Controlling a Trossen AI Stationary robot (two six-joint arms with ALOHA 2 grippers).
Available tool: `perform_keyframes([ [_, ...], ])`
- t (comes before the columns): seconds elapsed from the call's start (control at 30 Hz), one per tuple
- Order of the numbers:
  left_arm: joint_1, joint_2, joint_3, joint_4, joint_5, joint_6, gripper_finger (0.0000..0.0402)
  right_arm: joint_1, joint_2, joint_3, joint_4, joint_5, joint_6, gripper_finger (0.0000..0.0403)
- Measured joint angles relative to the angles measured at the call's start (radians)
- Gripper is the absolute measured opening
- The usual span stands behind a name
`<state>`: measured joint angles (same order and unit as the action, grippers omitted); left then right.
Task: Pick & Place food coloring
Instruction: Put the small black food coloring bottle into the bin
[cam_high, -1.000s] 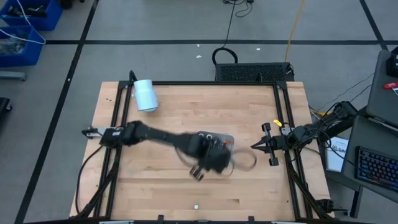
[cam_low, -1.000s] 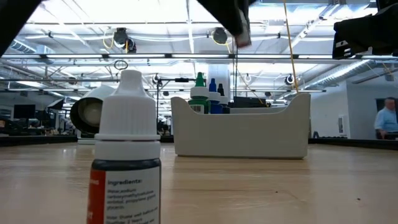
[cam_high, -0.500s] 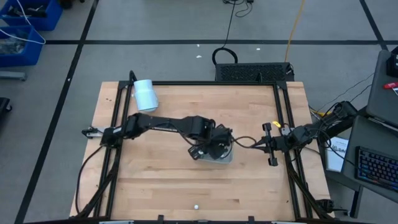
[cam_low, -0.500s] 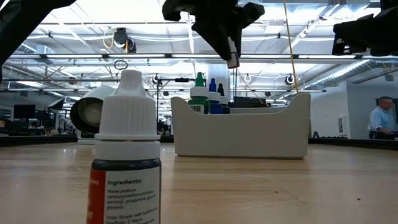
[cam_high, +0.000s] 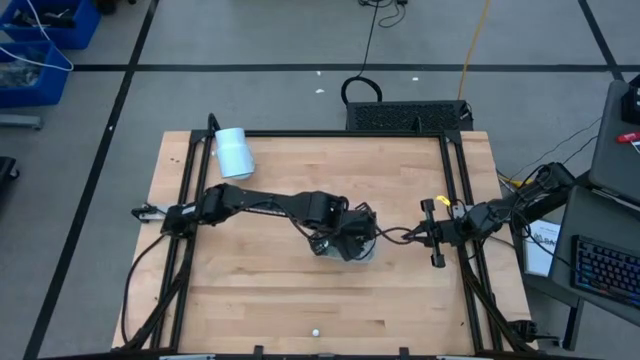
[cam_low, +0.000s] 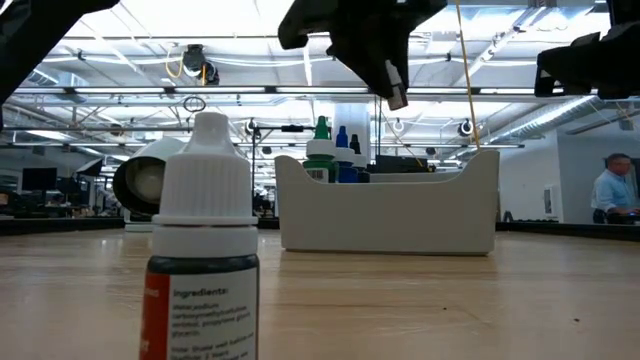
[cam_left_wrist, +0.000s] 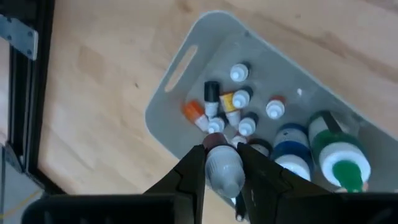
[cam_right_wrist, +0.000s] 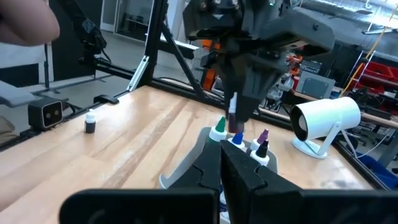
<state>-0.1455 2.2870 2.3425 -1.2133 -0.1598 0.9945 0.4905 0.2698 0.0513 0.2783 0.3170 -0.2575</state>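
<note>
At nine o'clock of the table (cam_high: 250, 290): left arm base, arm reaching across toward centre. At eleven o'clock: large white cylinder (cam_high: 234, 152) on a stand. At centre: left gripper (cam_left_wrist: 221, 163) above the grey tray (cam_left_wrist: 174, 93), fingers clamped on one small food coloring bottle (cam_left_wrist: 224, 169), white cap up between the pads, raised clear of the tray rim in the low view. Inside the tray: a cluster of tiny bottles (cam_left_wrist: 233, 112) with white, orange and dark caps, plus bigger green (cam_left_wrist: 339, 165) and blue (cam_left_wrist: 292, 140) bottles toward one end. At six o'clock, near the front edge: a lone white-capped bottle (cam_high: 314, 332) standing upright, well apart from the tray. At three o'clock: right gripper (cam_high: 408, 236) waiting beside the tray, fingers pressed together, holding nothing.
</note>
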Motion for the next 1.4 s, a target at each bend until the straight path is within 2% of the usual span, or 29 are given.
perform_keyframes([
  [0.27,-0.012,0.04,0.0,0.048,0.061,0.017,0.0083,0.0,-0.001,0.0,0.001,0.0,0.012,0.0],
  [0.8,-0.025,0.14,0.0,0.049,0.103,-0.009,0.0083,0.0,0.0,0.0,0.008,-0.001,0.009,0.0],
  [1.4,0.001,0.156,0.0,0.054,0.169,-0.037,0.0083,0.0,0.0,0.0,0.009,-0.001,0.01,0.0],
])
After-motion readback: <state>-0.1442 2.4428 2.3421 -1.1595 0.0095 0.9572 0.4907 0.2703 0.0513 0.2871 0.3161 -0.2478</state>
